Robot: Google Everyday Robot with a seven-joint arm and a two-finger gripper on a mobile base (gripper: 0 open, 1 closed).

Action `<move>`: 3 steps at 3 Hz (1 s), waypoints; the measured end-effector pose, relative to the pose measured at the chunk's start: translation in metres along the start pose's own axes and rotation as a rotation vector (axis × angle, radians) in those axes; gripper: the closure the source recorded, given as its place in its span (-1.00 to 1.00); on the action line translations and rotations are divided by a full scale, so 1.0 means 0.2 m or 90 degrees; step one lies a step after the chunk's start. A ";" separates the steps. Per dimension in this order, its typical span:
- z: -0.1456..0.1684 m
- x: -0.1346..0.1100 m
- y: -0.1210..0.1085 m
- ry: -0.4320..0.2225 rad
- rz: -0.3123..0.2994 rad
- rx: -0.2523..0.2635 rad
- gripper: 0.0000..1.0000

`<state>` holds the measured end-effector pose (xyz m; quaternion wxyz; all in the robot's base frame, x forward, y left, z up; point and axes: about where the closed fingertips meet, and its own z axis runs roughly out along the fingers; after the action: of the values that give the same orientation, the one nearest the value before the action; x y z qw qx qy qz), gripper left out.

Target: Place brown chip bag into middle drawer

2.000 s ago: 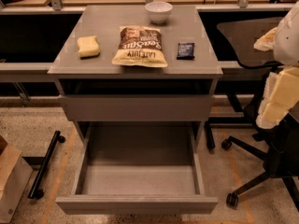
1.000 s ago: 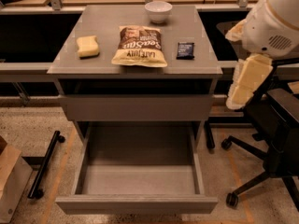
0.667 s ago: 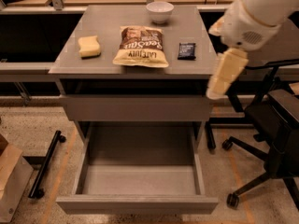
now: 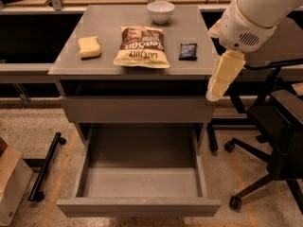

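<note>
Yellow sponge (image 4: 89,47) is lying at the left of the worktop (image 4: 109,22), apart from the job. Brown chip bag (image 4: 142,46) is resting flat at mid-worktop, label up and untouched, so it is probably easiest taken from above. Middle drawer (image 4: 138,207) is standing pulled out directly below, its tray facing up to receive the bag. White bowl (image 4: 160,11) is sitting behind the bag. Dark packet (image 4: 188,51) is lying just right of the bag, a possible mis-pick. Gripper (image 4: 214,92) is hanging beside the worktop's right edge, pointing down and carrying nothing. It is open. Judged stage: the approach, with the grasp not yet made.
</note>
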<state>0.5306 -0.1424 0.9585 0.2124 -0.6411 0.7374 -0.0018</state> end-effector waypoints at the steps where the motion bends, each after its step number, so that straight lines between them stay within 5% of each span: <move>1: 0.11 -0.11 -0.10 -0.035 -0.012 0.009 -1.00; 3: 0.47 -0.39 -0.51 -0.165 -0.007 0.034 -1.00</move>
<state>0.6632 -0.0623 0.9255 0.3227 -0.6345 0.6998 0.0604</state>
